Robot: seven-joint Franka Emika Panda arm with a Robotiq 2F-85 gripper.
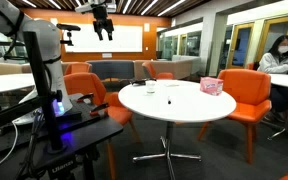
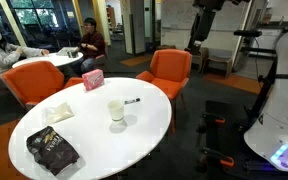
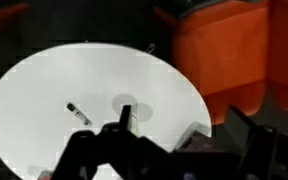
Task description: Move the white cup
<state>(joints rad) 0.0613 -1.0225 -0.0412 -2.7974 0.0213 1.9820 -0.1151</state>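
Note:
The white cup (image 2: 115, 111) stands upright near the middle of the round white table (image 2: 44, 125). It also shows in an exterior view (image 1: 151, 86) and, from above, in the wrist view (image 3: 127, 100). My gripper (image 3: 184, 135) hangs high above the scene, far from the cup. Its two dark fingers are spread apart with nothing between them. It shows near the ceiling in one exterior view and in front of a whiteboard in the other.
A pink box (image 2: 92, 80) sits at the table's far edge, a small dark pen-like object (image 2: 131, 101) beside the cup, a dark bag (image 2: 52, 151) and a napkin (image 2: 59, 112) nearer the front. Orange chairs (image 2: 169, 70) ring the table. People sit at another table (image 2: 89, 40).

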